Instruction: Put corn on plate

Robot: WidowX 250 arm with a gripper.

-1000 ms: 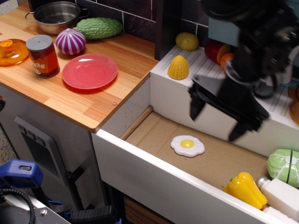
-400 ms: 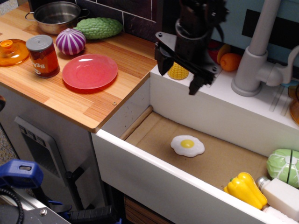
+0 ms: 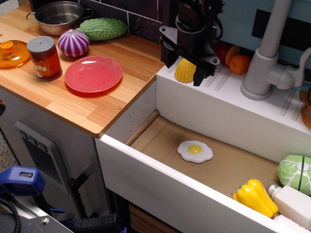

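The corn [image 3: 184, 71] is a small yellow bumpy cone standing on the white ledge behind the sink. My gripper [image 3: 183, 67] is open and straddles it from above, one black finger [image 3: 168, 56] to its left and one [image 3: 200, 74] to its right. I cannot tell whether the fingers touch the corn. The upper part of the corn is hidden by the gripper. The pink-red plate [image 3: 93, 74] lies empty on the wooden counter, to the left of the corn.
On the counter: a red can [image 3: 44, 58], an orange lid [image 3: 10, 53], a purple onion [image 3: 73, 42], a green gourd [image 3: 103, 28], a steel pot [image 3: 59, 15]. The sink holds a fried egg [image 3: 195, 151], a yellow pepper [image 3: 255, 197], a cabbage [image 3: 295, 173]. A grey faucet [image 3: 265, 58] stands right of the gripper.
My gripper has swung from the right over the sink to the left and come down around the corn. The corn and plate have not moved.
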